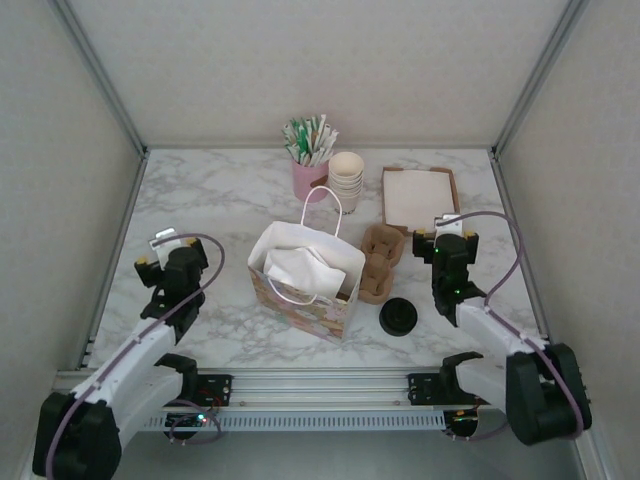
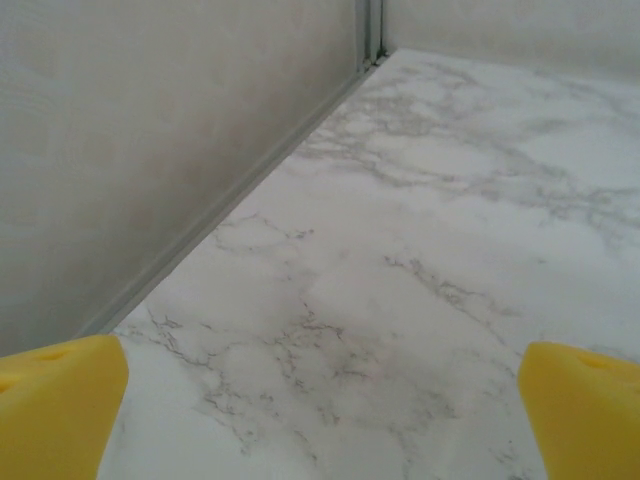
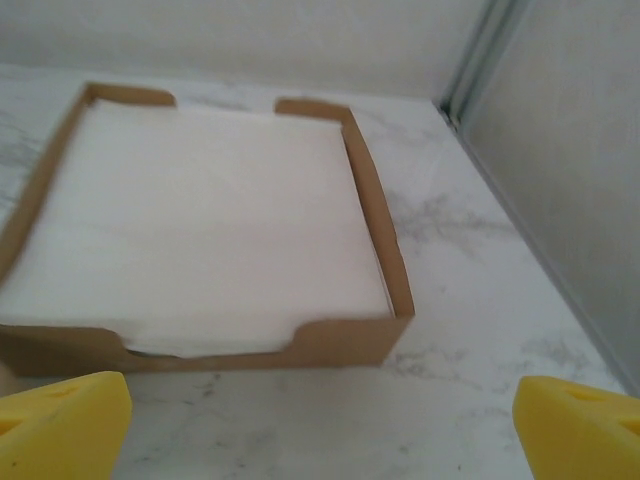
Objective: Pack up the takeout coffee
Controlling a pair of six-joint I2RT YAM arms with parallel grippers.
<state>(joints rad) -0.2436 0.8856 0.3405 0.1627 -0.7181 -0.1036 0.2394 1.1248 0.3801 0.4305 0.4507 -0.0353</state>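
One takeout coffee (image 1: 397, 317), reading as a black disc from above, is standing upright on the desk (image 1: 200, 200) near its front edge. It is sitting just right of the paper bag (image 1: 300, 300) and just in front of the cardboard cup carrier (image 1: 380, 262), apart from both claws. The bag is standing open with its handles raised, and crumpled white paper (image 1: 300, 268) is showing inside it. Behind the carrier, a brown napkin tray (image 1: 418, 197) is lying flat toward the rear right. A stack of lidless cream cups (image 1: 346, 178) and a pink cup (image 1: 308, 182) holding wrapped sticks (image 1: 311, 140) are standing at the rear centre. The right claw (image 1: 445, 232) is released, with its jaws spread wide and gripping nothing. It is sitting right of the carrier, behind and to the right of the coffee, and is pointing toward the napkin tray. In the right wrist view its yellow pads (image 3: 60, 420) are framing the tray wall (image 3: 375, 230) and the white napkins (image 3: 200, 220). The left claw (image 1: 155, 250) is likewise released and gripping nothing, on the left side of the desk, well apart from the bag. In the left wrist view its yellow pads (image 2: 60, 405) are flanking bare marble beside the side wall (image 2: 150, 150).
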